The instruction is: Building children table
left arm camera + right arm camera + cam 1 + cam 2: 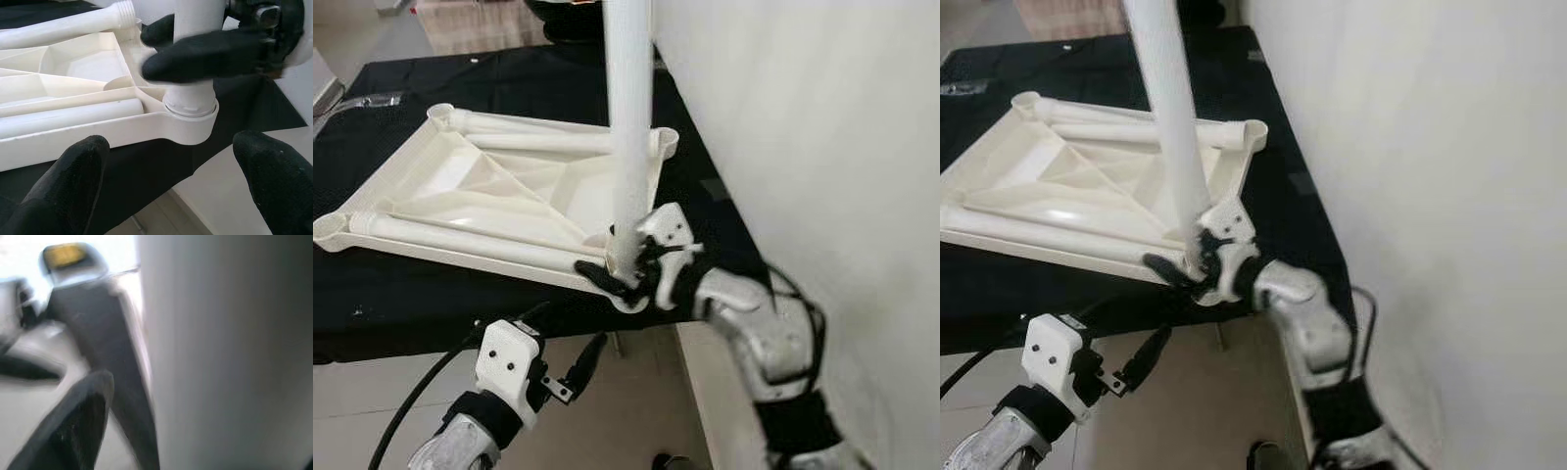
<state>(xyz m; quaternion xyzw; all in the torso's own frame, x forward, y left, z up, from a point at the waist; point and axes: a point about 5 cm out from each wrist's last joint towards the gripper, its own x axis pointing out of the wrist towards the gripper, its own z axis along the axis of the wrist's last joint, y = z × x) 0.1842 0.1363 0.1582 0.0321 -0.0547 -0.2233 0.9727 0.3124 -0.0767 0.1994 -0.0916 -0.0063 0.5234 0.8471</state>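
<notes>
The right claw (628,269) is open around the bottom of a white table leg (628,117), right where the leg drops into the corner socket (190,108) of the upturned tabletop (499,196). The leg is upright, rising straight above the claw, and its threaded end looks seated in the socket, though how far it's screwed in can't be made out.

The left claw (570,370) is kept lower and off to the side of the working one, out past the near edge of the black table (431,304), with its fingers (73,171) spread apart and nothing gripped. It's pointed at the same corner.

Two more legs (524,142) are lying flat inside the tabletop's ribbed underside, on the far side from the right claw, not yet fitted.

Handling-wise, it's all hollow-looking moulded plastic, so it's probably light and stiff, but the smooth round leg will likely be slippery when twisted. A grip low by the socket seems about right for turning, since a higher hold would lever the leg sideways and could cross the thread. The tabletop is light enough that it might spin or slide on the cloth, so it should probably be braced at the rim beside the socket by the free claw.
</notes>
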